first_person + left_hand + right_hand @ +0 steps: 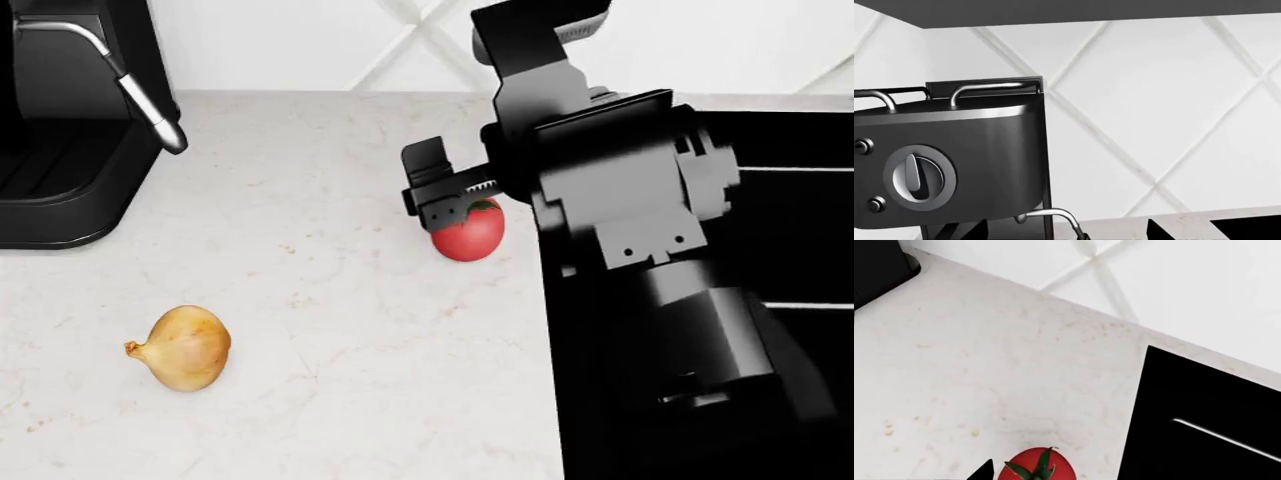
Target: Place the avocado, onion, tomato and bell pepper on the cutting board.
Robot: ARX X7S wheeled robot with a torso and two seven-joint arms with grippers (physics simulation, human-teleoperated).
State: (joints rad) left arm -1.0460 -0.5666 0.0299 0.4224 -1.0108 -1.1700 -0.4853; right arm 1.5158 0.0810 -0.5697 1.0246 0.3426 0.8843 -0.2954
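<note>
The tomato (470,234), red with a green stem, sits on the pale counter beside the black cooktop. My right gripper (445,203) hovers right over it, jaws apart. In the right wrist view the tomato (1035,467) lies between the jaws, with one fingertip (983,472) to its side and apart from it. The onion (184,347) lies on the counter at the front left. My left gripper (1066,236) is open and empty, facing the coffee machine; it is out of the head view. The avocado, bell pepper and cutting board are out of view.
A black coffee machine (67,120) with a steam wand (134,90) stands at the back left; it also fills the left part of the left wrist view (947,160). A black cooktop (787,200) covers the right side. A white tiled wall (294,40) runs behind.
</note>
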